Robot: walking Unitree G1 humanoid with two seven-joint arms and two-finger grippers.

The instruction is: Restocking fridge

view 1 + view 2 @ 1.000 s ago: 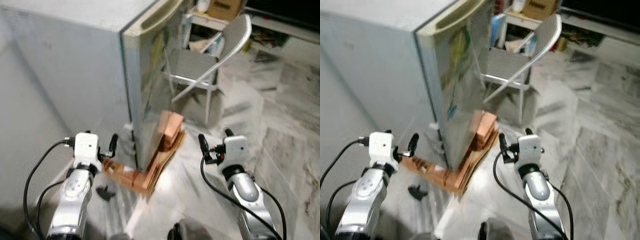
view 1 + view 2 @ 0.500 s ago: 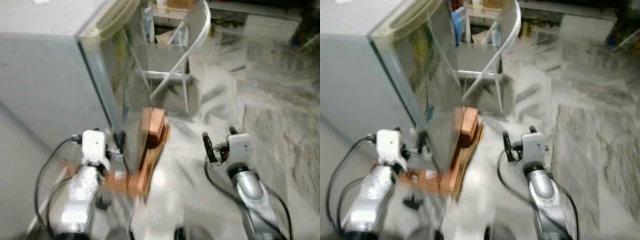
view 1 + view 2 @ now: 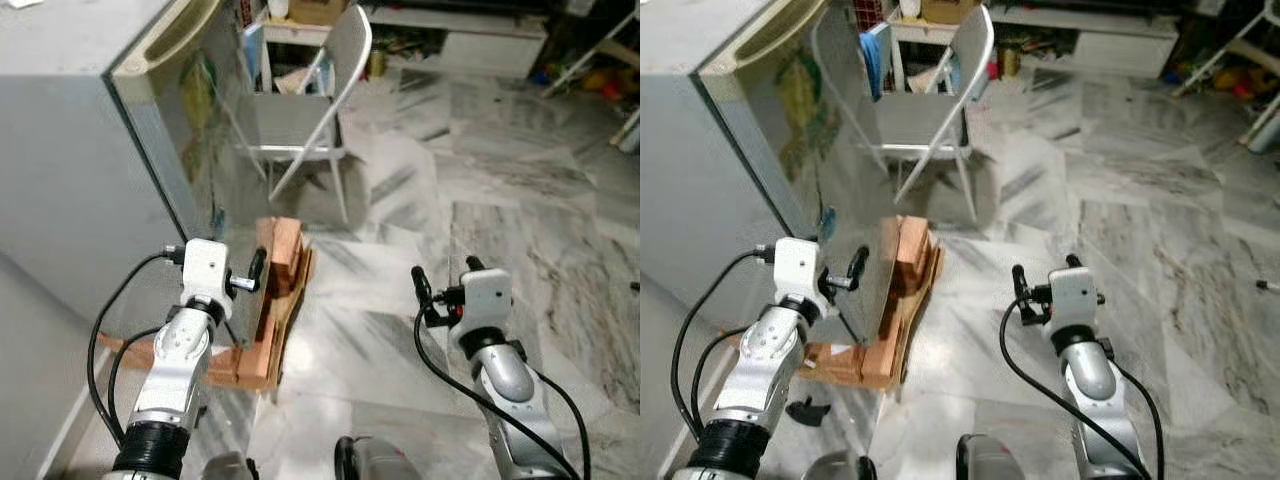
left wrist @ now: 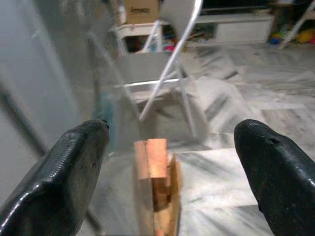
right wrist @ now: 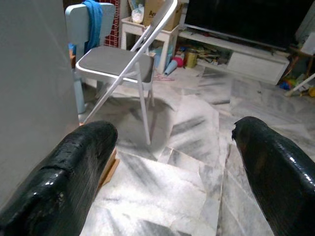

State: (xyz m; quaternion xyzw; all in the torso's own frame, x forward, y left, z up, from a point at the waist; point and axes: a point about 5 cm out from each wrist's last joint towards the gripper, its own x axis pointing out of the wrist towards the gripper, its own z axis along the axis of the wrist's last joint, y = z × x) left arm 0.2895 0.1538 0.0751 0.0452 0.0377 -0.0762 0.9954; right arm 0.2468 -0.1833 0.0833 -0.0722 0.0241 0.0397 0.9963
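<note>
The grey fridge [image 3: 70, 140] stands at the left, its glossy door [image 3: 830, 170] closed and mirroring the room. Its base rests on stacked wooden blocks [image 3: 278, 258] and cardboard. My left gripper [image 3: 250, 278] is held in front of the door, well above the blocks, open with nothing between its fingers [image 4: 74, 167]. My right gripper [image 3: 443, 275] hovers open and empty over the marble floor to the right of the fridge, its fingers [image 5: 78, 162] spread wide in the right wrist view.
A grey folding chair [image 3: 300, 120] stands just beyond the fridge door, with a small white table and a cardboard box [image 3: 318, 10] behind it. A low white shelf [image 3: 480, 40] runs along the far wall. A small black object [image 3: 805, 408] lies on the floor by my left arm.
The camera has swung round toward the fridge's front, so the whole scene shifted. My left gripper now sits in front of the door. Both grippers stay open.
</note>
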